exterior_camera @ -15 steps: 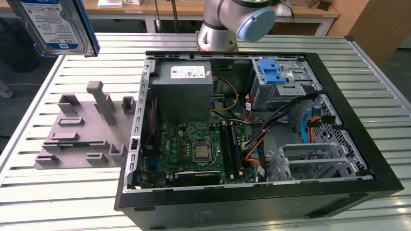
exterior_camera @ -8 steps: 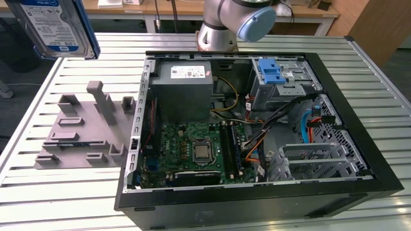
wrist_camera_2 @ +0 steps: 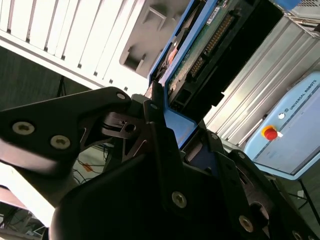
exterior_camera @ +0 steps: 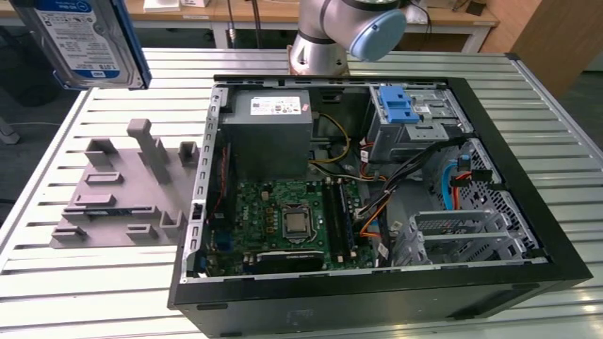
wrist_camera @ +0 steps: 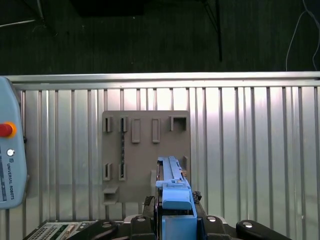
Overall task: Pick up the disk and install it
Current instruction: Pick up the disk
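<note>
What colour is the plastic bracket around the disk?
Blue. The bracket on the disk shows best in the first wrist view.

A slatted metal table (exterior_camera: 85, 282) carries a grey slotted rack (exterior_camera: 123, 191) on the exterior view's left, an open computer case (exterior_camera: 377, 311) just beside it on the right, and the arm's base (exterior_camera: 318, 60) at the far edge.
</note>
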Robot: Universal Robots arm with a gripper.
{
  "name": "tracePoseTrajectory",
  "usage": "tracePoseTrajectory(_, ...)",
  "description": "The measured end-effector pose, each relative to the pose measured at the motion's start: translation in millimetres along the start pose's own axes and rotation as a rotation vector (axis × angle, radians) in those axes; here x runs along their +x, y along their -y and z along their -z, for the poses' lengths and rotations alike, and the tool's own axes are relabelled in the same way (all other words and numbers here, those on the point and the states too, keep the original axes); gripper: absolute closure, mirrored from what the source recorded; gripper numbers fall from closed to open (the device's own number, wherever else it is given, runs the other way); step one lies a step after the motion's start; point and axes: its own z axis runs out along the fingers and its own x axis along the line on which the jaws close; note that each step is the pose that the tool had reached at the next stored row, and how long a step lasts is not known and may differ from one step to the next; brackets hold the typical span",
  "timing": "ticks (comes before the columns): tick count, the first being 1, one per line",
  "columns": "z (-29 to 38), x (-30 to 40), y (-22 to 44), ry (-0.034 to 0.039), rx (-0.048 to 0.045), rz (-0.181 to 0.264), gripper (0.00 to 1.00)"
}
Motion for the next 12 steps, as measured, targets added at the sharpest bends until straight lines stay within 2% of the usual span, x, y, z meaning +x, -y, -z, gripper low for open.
tracePoseTrajectory(12,0.1,0.0,1.8,0.0000,-0.0001,0.000,0.63)
